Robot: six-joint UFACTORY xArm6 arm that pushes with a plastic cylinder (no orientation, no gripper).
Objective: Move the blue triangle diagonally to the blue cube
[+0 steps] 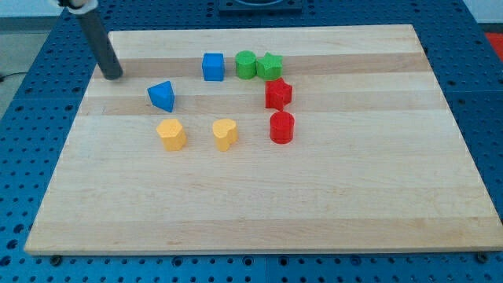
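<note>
The blue triangle (pixel 162 96) lies on the wooden board at the upper left. The blue cube (pixel 213 67) stands up and to the right of it, with a gap between them. My tip (pixel 113 75) rests on the board to the upper left of the blue triangle, apart from it and left of the blue cube.
A green cylinder (pixel 246 64) and a green star (pixel 269 65) stand just right of the blue cube. A red star (pixel 277 93) and a red cylinder (pixel 281 126) are below them. A yellow hexagon (pixel 171 134) and a yellow heart (pixel 225 134) lie below the blue triangle.
</note>
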